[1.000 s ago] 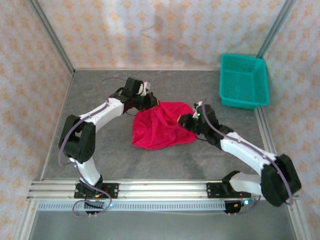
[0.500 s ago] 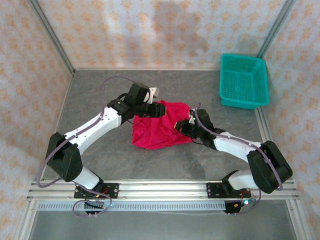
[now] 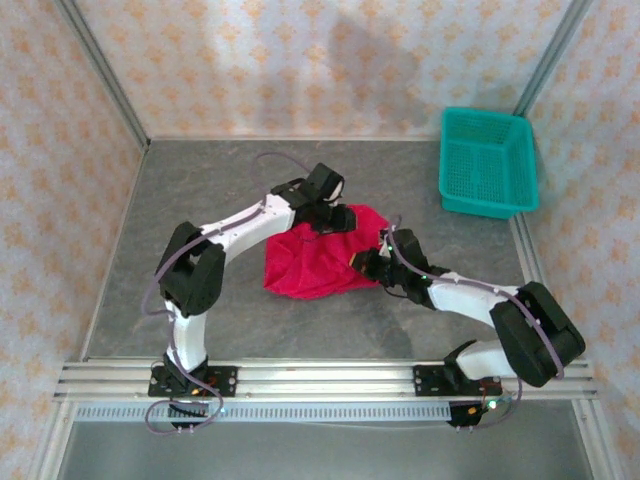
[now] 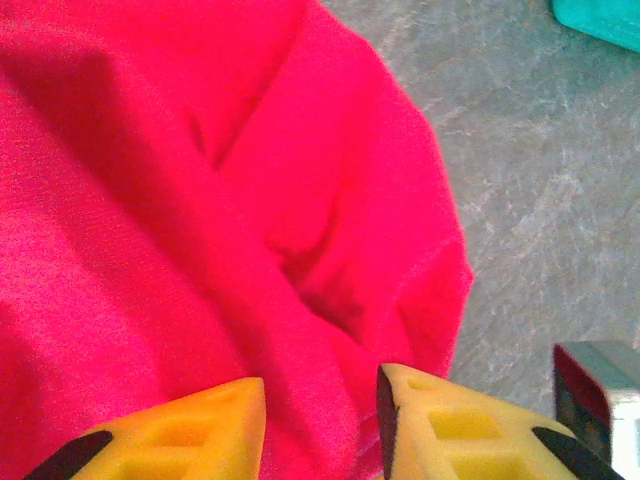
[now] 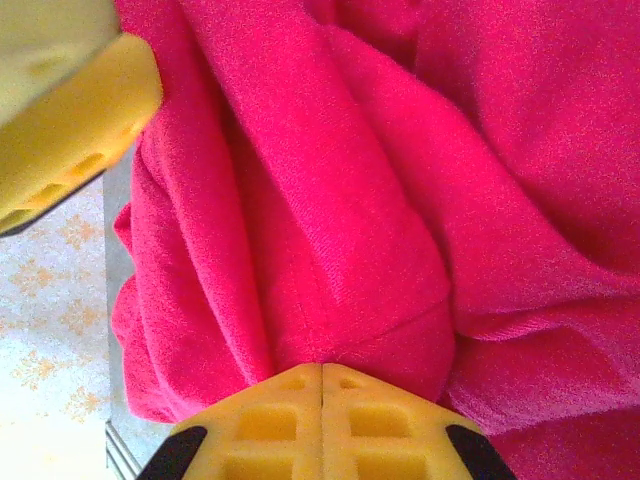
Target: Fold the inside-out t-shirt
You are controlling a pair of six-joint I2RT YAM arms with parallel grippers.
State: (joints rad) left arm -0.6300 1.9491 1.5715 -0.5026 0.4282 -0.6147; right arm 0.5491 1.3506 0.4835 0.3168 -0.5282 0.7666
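Note:
The inside-out t-shirt (image 3: 310,262) lies as a crumpled crimson heap in the middle of the grey table. My left gripper (image 3: 335,218) hangs over its far right part. In the left wrist view that gripper (image 4: 320,400) stands open, its yellow fingers apart over a ridge of the red cloth (image 4: 200,200). My right gripper (image 3: 365,258) is at the heap's right edge. In the right wrist view it (image 5: 321,368) is shut, with a bunched fold of the t-shirt (image 5: 360,200) pinched at its tips. A yellow finger of the left gripper (image 5: 70,130) shows close by at the upper left.
A teal mesh basket (image 3: 488,160) stands at the back right, and its corner (image 4: 600,20) shows in the left wrist view. Patterned walls close off the table on three sides. An aluminium rail (image 3: 320,380) runs along the near edge.
My left arm has swung right along the shirt's far edge and its jaws have opened from shut. My right gripper has stayed shut on the cloth and dropped slightly nearer.

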